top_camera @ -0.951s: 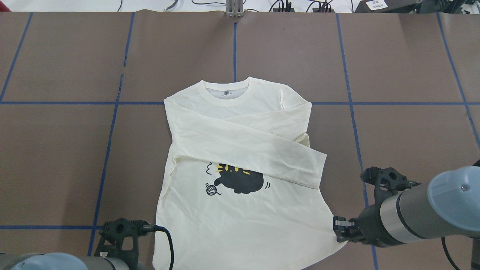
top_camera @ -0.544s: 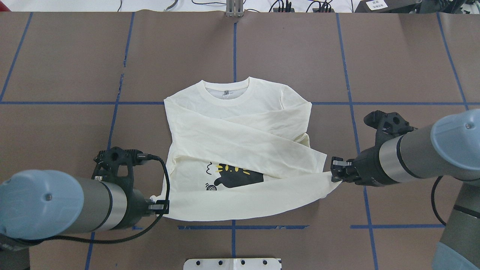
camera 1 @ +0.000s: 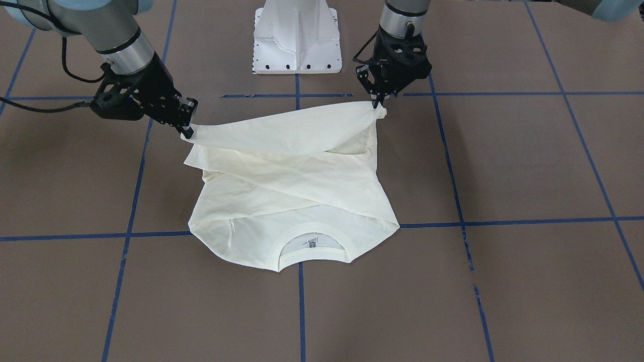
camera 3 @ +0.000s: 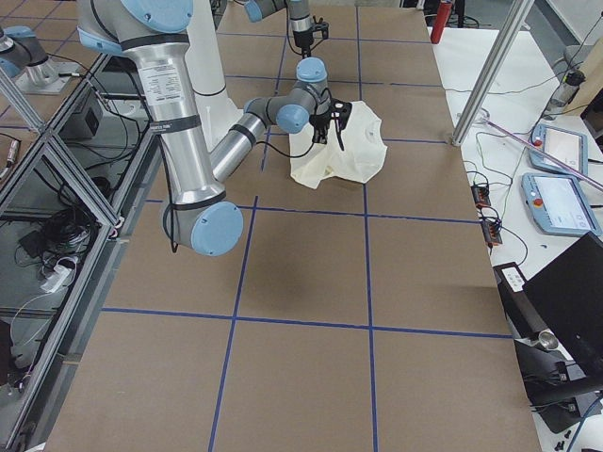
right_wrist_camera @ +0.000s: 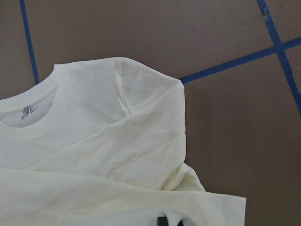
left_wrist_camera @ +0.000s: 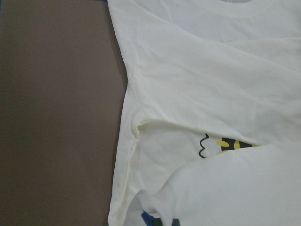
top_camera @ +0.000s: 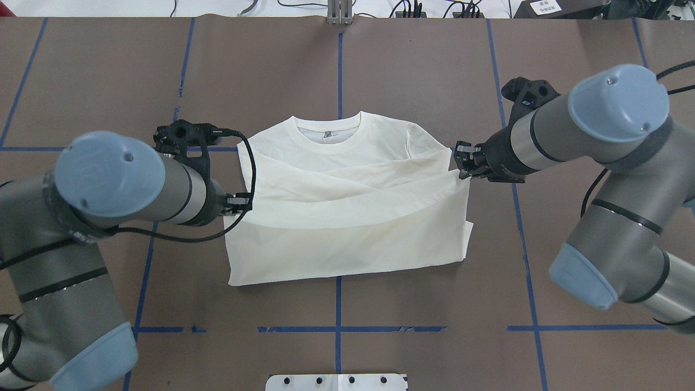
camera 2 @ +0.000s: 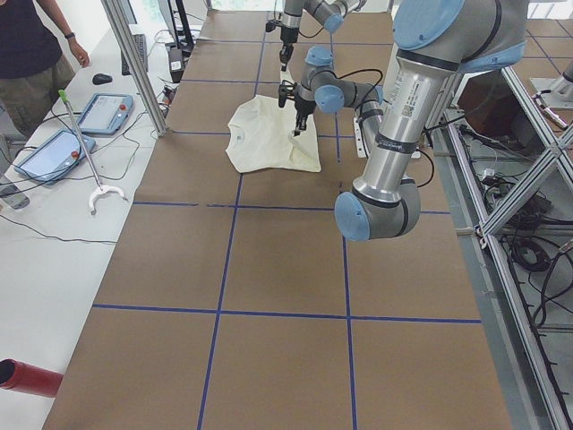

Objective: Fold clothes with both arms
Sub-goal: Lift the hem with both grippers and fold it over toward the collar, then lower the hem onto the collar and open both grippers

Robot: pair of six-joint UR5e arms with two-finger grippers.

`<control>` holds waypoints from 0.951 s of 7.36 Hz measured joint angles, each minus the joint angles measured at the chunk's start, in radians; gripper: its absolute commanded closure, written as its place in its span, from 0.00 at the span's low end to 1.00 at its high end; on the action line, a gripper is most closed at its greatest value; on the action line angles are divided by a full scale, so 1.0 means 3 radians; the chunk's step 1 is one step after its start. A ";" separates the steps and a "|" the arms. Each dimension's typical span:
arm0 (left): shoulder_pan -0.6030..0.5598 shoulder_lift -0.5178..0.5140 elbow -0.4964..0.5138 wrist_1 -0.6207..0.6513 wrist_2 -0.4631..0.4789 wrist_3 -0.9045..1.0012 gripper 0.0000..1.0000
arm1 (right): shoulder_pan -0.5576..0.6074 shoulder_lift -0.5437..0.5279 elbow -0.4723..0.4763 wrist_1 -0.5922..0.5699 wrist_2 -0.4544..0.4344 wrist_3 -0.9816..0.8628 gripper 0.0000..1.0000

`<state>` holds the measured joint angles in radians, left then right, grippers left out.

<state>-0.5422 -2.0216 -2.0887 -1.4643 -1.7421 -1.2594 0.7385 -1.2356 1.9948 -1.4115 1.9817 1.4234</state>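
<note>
In the middle of the tabletop (top_camera: pixel 434 65): the cream shirt (top_camera: pixel 347 244) lies here. Its collar (top_camera: pixel 327 133) is on the side far from the robot.
Sleeves: both sleeves (top_camera: pixel 353 171) lie crossed over the chest, so that part looks done.
Bottom part: the bottom part (camera 1: pixel 282 133) is turned up and over. It hangs stretched in the air above the middle of the shirt.
Cat picture: the turned-up cloth hides almost all of the cat picture (left_wrist_camera: pixel 225 143). Only a small bit peeks out in the left wrist view.
Left claw: the left claw (top_camera: pixel 245 202) is pinched tight on one bottom corner of the shirt.
Right claw: the right claw (top_camera: pixel 461 163) is pinched tight on the other bottom corner.
Done so far: I think about half. The sleeves are in and the big fold is under way.
Left to do: I think the claws must carry the bottom edge up near the collar, lay it down flat and let go. After that the shirt may need one more fold.
</note>
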 measured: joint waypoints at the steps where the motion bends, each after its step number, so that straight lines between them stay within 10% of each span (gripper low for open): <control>1: -0.0124 -0.0077 0.0223 -0.0089 0.0000 0.0077 1.00 | 0.0107 0.0151 -0.0205 -0.0001 -0.0005 -0.0069 1.00; 7: -0.0493 -0.0347 0.1476 -0.1076 0.0017 0.0104 1.00 | 0.0339 0.0920 -0.1902 0.0912 -0.0204 -0.0123 1.00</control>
<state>-0.6903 -2.1256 -1.6458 -1.7870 -1.7369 -1.2282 0.8404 -0.9595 1.4242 -1.1380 1.9205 1.3864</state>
